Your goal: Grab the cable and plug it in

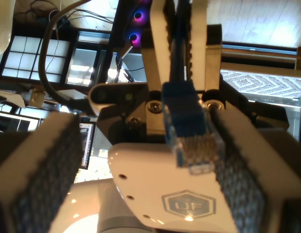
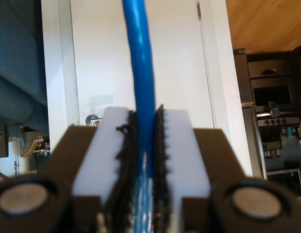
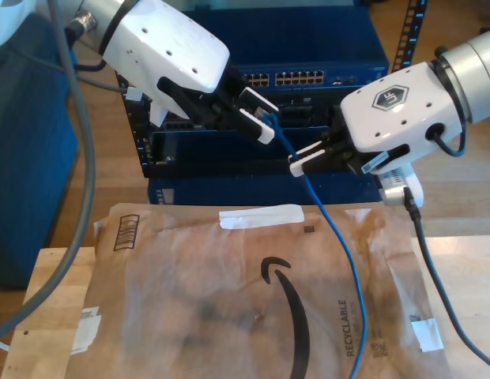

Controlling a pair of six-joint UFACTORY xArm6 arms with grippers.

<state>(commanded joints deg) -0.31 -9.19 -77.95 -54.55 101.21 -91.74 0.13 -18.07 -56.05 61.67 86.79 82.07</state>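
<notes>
Along my first wrist camera, my first gripper (image 1: 141, 167) has its grey textured pads (image 1: 43, 174) spread wide apart. The clear, blue-booted plug (image 1: 192, 133) of the cable (image 1: 178, 43) sits between them, close to one pad; I cannot tell whether it touches. Behind the plug, my second gripper (image 1: 179, 58) faces the camera, its white toothed fingers (image 1: 158, 53) closed on the cable.

Along my second wrist camera, my second gripper (image 2: 144, 145) has its jaws pressed together on the bright-blue cable (image 2: 141, 58), which runs straight out from between them.

In the exterior view, my first gripper (image 3: 262, 118) reaches in from the upper left, angled down towards the frame's centre. The plug (image 3: 267, 117) sits between its open white fingertips. My second gripper (image 3: 296, 164) comes in from the upper right, pointing left, and pinches the cable just below the plug. From there the cable (image 3: 340, 237) hangs down across a brown padded mailer (image 3: 190, 300) on the wooden table (image 3: 39, 300). A network switch (image 3: 308, 79) stands behind both grippers.
</notes>
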